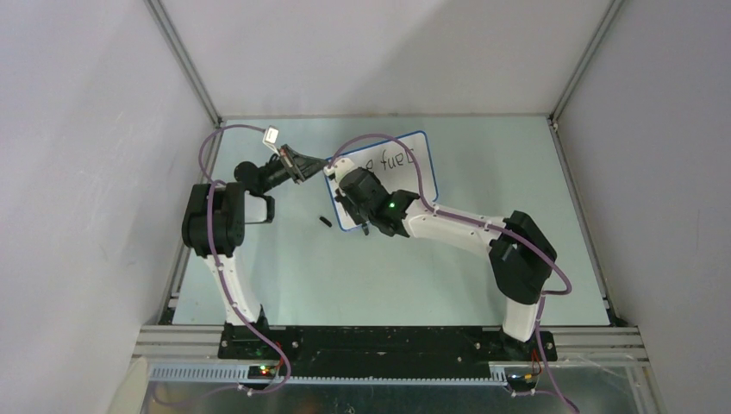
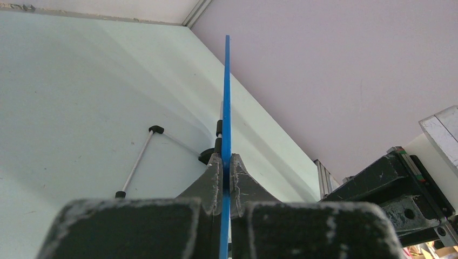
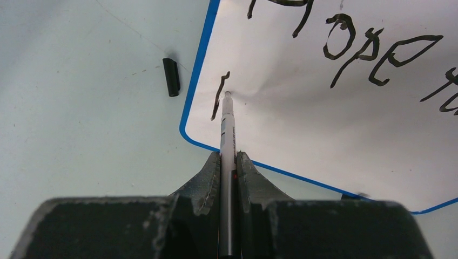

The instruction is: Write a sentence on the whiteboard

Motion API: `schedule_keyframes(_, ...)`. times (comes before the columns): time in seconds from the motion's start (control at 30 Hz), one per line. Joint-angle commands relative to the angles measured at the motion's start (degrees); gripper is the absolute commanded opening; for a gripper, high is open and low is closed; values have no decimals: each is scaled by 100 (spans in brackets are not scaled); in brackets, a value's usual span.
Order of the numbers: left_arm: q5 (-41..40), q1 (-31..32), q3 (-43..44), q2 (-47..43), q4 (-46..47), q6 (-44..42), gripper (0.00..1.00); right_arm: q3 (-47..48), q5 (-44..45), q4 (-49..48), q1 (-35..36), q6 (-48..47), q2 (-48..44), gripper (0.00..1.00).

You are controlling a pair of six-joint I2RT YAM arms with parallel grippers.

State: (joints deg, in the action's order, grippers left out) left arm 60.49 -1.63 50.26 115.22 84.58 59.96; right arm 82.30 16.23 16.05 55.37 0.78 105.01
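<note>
The whiteboard [image 1: 414, 177], white with a blue frame, lies at the back middle of the table. My left gripper [image 1: 321, 163] is shut on its left edge, and the left wrist view shows the blue frame [image 2: 227, 97] edge-on between the gripper's [image 2: 226, 162] fingers. My right gripper [image 3: 228, 156] is shut on a slim marker pen [image 3: 227, 129] over the board's [image 3: 324, 135] corner. The pen's tip sits beside a short black stroke [image 3: 219, 97]; I cannot tell whether it touches. The sentence [image 3: 367, 54] shows as upside-down letters. From above, the right gripper [image 1: 368, 226] covers part of the writing.
The pen's black cap [image 1: 325, 222] lies on the table just left of the board's near corner, also in the right wrist view as the cap [image 3: 171, 77]. A thin wire stand with black feet [image 2: 137, 162] shows beside the board. Grey walls enclose the table.
</note>
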Motion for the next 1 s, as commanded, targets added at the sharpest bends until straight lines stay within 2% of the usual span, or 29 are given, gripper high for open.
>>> schedule_keyframes(0.0,153,40,79,-18,289,-11,0,101,107,-11,-62,-60,-103,0)
schedule_keyframes(0.97,155,176,61,-31,290,-20,0,57,15,-96,22,-104,-45,0)
